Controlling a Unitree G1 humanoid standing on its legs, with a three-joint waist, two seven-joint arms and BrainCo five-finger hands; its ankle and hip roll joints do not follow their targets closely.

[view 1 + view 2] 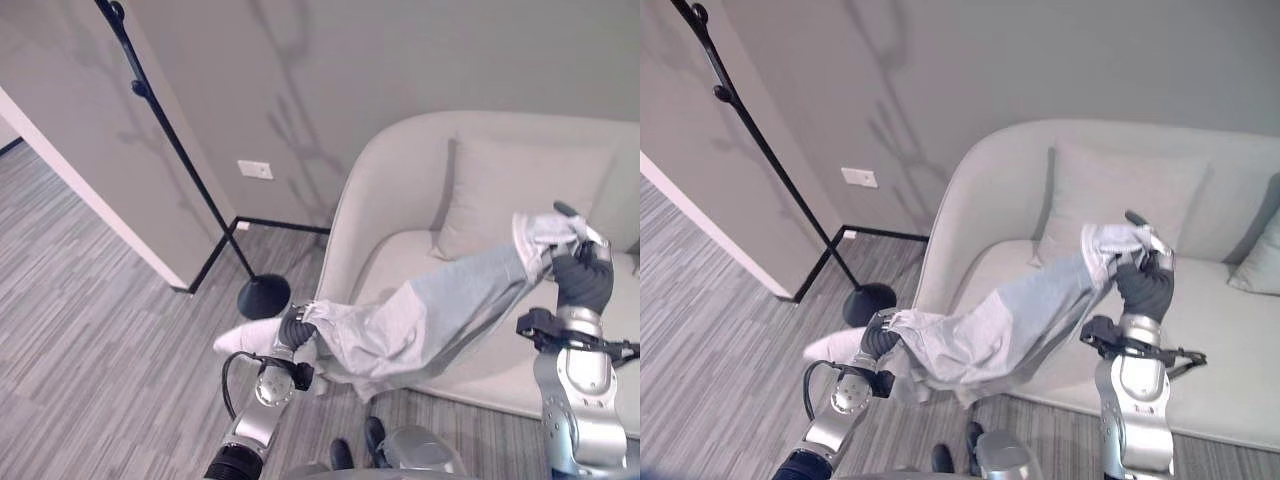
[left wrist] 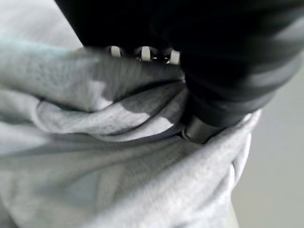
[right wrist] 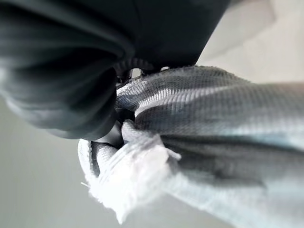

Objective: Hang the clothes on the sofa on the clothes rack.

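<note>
My left hand [image 1: 293, 328], low and nearest me, is clenched on one end of the garment [image 1: 430, 318], and my right hand [image 1: 582, 270] is raised over the sofa [image 1: 400, 180] with its fingers curled round the bunched other end. The garment hangs clear of the seat, its long axis slanting up from left hand to right. The rack [image 1: 170, 140] stands to the far left by the wall, well apart, so my left hand is the nearer one, I judge.
</note>
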